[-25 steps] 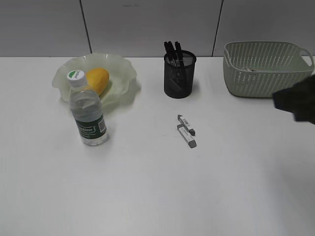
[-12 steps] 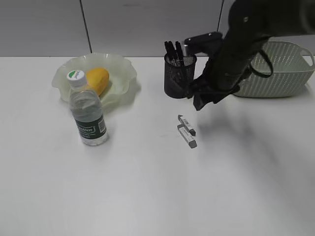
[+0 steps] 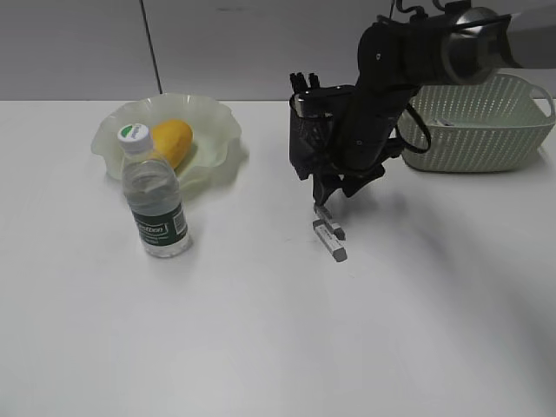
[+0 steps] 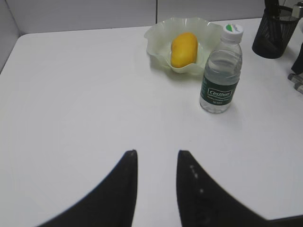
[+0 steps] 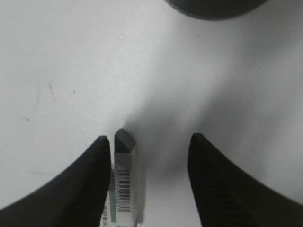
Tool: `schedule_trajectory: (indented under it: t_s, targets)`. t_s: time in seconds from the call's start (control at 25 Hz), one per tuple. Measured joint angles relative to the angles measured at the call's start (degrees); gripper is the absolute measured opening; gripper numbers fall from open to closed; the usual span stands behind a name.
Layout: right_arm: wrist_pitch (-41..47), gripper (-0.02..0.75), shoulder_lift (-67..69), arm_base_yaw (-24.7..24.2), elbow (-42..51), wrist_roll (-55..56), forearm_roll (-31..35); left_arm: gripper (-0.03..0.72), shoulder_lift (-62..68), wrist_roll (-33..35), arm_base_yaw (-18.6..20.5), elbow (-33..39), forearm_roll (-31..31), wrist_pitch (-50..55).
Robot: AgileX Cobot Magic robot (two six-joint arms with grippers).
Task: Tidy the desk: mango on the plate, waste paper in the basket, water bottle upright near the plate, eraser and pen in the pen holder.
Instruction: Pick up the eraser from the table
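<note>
**Right jaws astride the eraser; left jaws idle over bare tabletop**

Right gripper: jaws spread, one on either side of the eraser, whose sleeve carries a barcode. The left-hand finger lies just beside the eraser; the other stands well clear of it. Whether any finger touches the eraser cannot be told. In the exterior view the gripper hangs over the upper end of the eraser, which lies flat on the tabletop.

Pen holder: at 12 o'clock from the eraser, partly behind the right arm, with dark pens standing in it.

Basket: at 2 o'clock from the eraser, at the tabletop's far right; something pale shows inside.

Left gripper: jaws parted with a narrow gap, nothing between them, above bare tabletop.

Bottle: upright, at 9 o'clock from the eraser, just at 6 o'clock of the plate.

Mango: lies in the plate.
</note>
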Motion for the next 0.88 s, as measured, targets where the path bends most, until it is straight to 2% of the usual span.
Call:
schedule_trajectory:
  t_s: [0.28, 0.36, 0.52, 0.56, 0.76, 0.88]
  targets:
    - [-1.5, 0.409, 1.8, 1.7, -0.1, -0.5, 0.4, 0.211, 0.0, 0.0, 0.0, 0.0, 0.0, 0.0]
    - [-2.4, 0.339, 2.2, 2.3, -0.1, -0.5, -0.8, 0.211, 0.0, 0.0, 0.0, 0.0, 0.0, 0.0]
    - [-2.9, 0.116, 2.2, 2.7, -0.1, -0.5, -2.7, 0.211, 0.0, 0.0, 0.0, 0.0, 0.0, 0.0]
    - [-2.9, 0.097, 2.2, 2.7, -0.1, -0.5, -2.9, 0.211, 0.0, 0.0, 0.0, 0.0, 0.0, 0.0]
    - [-3.9, 0.099, -0.5, 2.7, 0.0, -0.5, -3.5, 0.211, 0.0, 0.0, 0.0, 0.0, 0.0, -0.1]
    - [-11.4, 0.099, -7.4, 2.7, 1.8, -0.5, -4.1, 0.211, 0.0, 0.0, 0.0, 0.0, -0.1, -0.1]
